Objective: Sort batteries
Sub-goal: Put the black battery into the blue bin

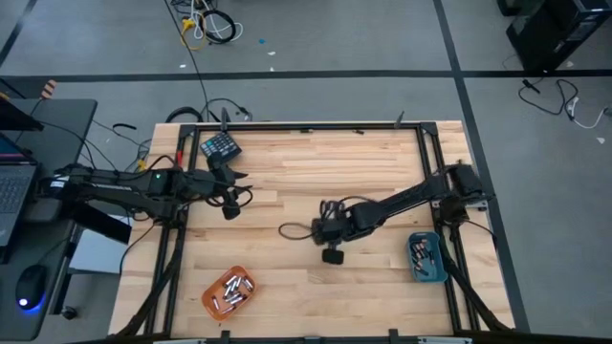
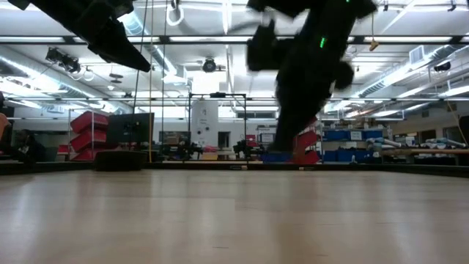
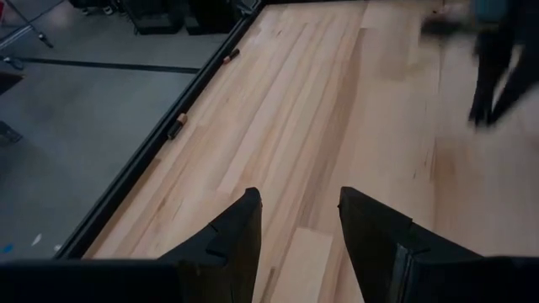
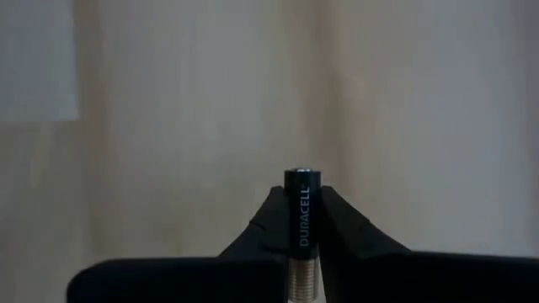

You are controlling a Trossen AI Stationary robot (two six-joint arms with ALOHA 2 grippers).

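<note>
A black and copper battery (image 4: 302,220) stands between the fingers of my right gripper (image 4: 302,210), which is shut on it over the middle of the table (image 1: 304,229). More batteries lie in the orange tray (image 1: 229,291) near the front left and in the blue tray (image 1: 426,256) at the right edge. My left gripper (image 3: 299,227) hangs open over the left part of the table (image 1: 234,203), with nothing between its fingers. My right gripper pinches the battery's sides (image 4: 303,240) between its two fingertips (image 4: 271,220). The battery lies along the fingers, and its black end (image 4: 302,175) juts past their tips. The fingers slant down from the table's right side. The battery looks lifted clear of the wood.
A dark teal keypad-like block (image 1: 219,146) lies at the far left of the table. A black frame (image 1: 306,125) runs around the wooden top. Bare wood lies between the two trays and across the far half.
</note>
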